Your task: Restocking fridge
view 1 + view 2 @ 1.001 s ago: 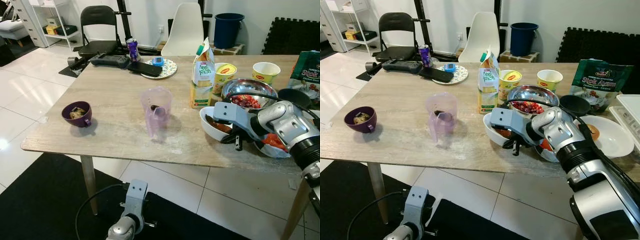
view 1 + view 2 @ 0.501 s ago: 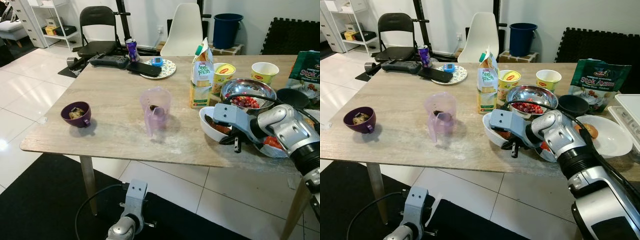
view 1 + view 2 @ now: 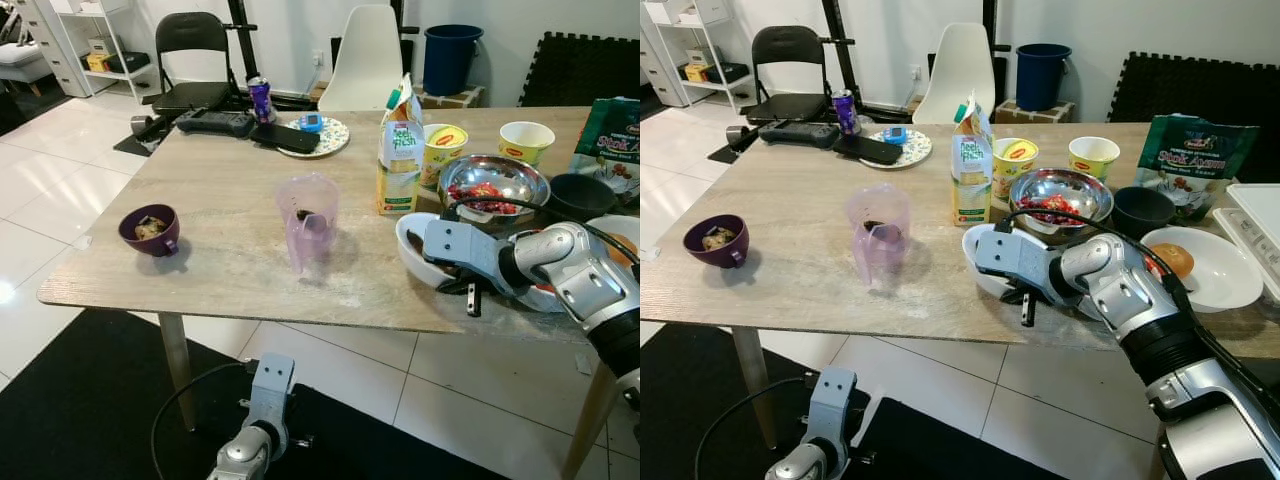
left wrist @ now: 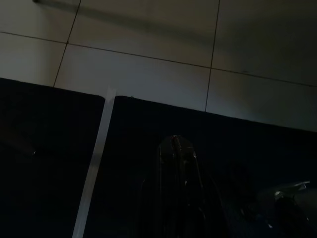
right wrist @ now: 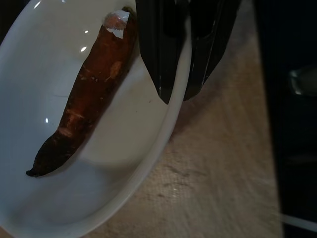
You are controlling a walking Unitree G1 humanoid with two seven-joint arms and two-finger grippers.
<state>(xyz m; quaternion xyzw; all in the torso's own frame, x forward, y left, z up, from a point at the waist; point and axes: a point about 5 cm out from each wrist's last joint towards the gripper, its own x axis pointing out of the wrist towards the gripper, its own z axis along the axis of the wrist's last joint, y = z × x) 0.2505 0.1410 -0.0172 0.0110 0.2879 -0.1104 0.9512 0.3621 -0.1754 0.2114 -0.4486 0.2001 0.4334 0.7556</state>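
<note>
The left gripper [image 4: 176, 163] hangs low over the black mat [image 4: 49, 163]; whether it's clenched I cannot tell. Near the table's [image 3: 220, 200] front edge, the right gripper [image 5: 181, 59] pinches the white bowl's [image 5: 59, 188] rim, a brown sausage-like piece [image 5: 84, 109] lying inside.

A light wood-grain table [image 3: 230, 200] on slim legs stands on glossy white floor tiles [image 3: 60, 190]. Just before its near edge lies a black mat [image 3: 80, 400]. Beyond the table's far edge stand a black folding chair [image 3: 195, 50] and a white shell chair [image 3: 365, 50], with a dark blue bin [image 3: 450, 55] near the white wall. Black foam tiles [image 3: 580, 65] lean beside the bin; a white shelf unit [image 3: 75, 40] stands past the folding chair.
</note>
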